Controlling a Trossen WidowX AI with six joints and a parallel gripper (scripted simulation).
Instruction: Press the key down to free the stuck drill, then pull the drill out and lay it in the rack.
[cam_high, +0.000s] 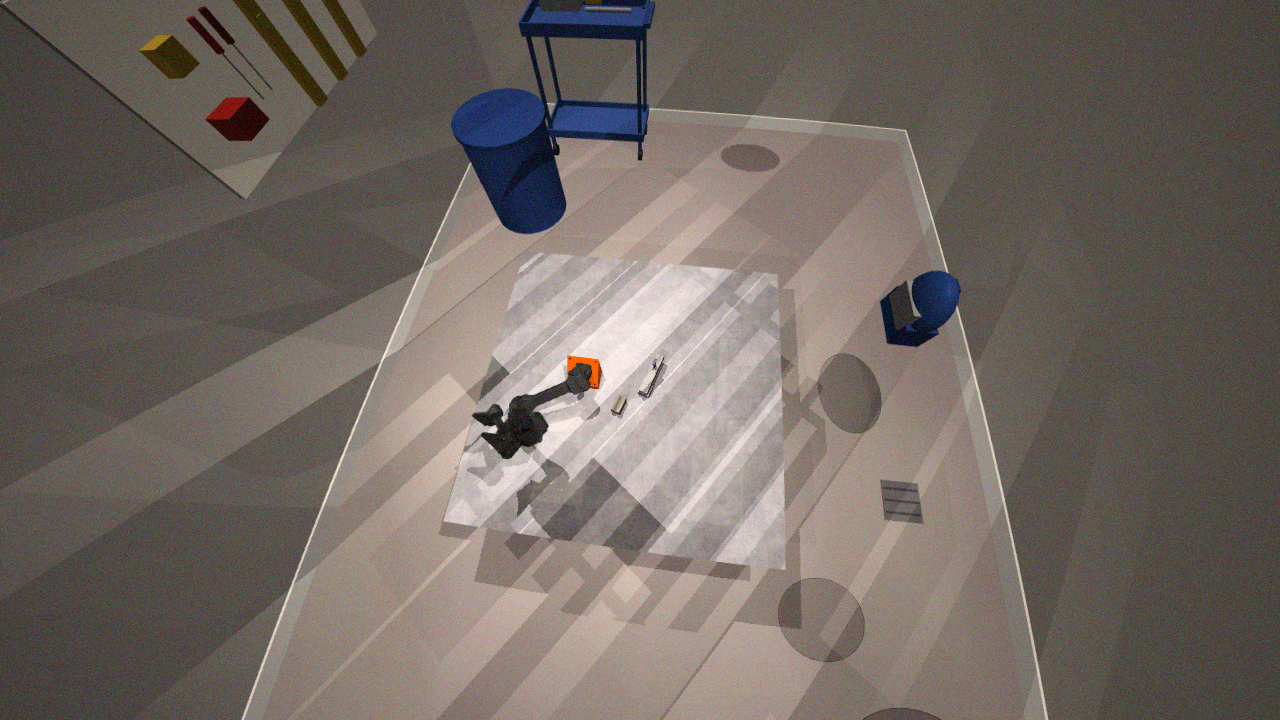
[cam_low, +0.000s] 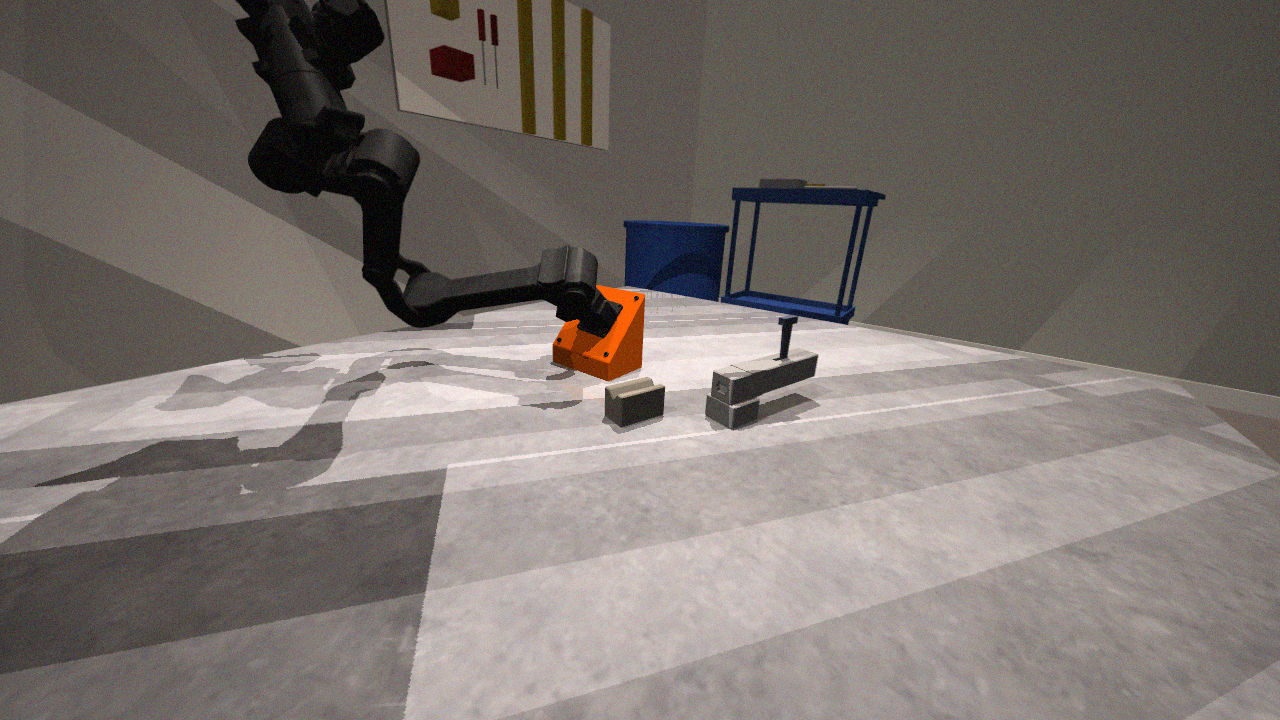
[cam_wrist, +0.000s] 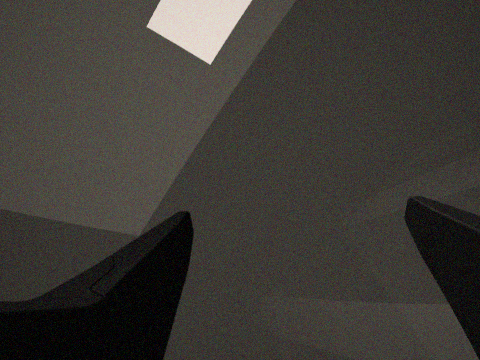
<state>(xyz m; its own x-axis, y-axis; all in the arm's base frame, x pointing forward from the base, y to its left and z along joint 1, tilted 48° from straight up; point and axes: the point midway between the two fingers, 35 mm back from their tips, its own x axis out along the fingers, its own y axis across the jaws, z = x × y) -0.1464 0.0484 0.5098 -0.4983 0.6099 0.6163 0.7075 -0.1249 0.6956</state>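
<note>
A long pale grey block (cam_high: 649, 380) (cam_low: 760, 379) rests with its near end on a short grey block (cam_low: 732, 412). A dark T-shaped key (cam_low: 785, 338) stands upright out of its top, toward the far end. A small dark hollow shows in the near end face; I cannot make out the drill there. The rack, a small beige block with a groove along its top (cam_high: 619, 405) (cam_low: 636, 405), stands to the left of the grey block, apart from it. My gripper (cam_high: 478, 425) (cam_wrist: 299, 215) is open and empty, raised high and far left of both, pointing away from them. It is outside the exterior view.
The arm's base sits at an orange wedge-shaped mount (cam_high: 583, 360) (cam_low: 630, 335), left of the rack. Farther off stand a blue barrel (cam_high: 514, 161) (cam_low: 675, 255), a blue cart (cam_high: 597, 119) (cam_low: 805, 195) and a blue object (cam_high: 935, 300). A tool board hangs on the wall.
</note>
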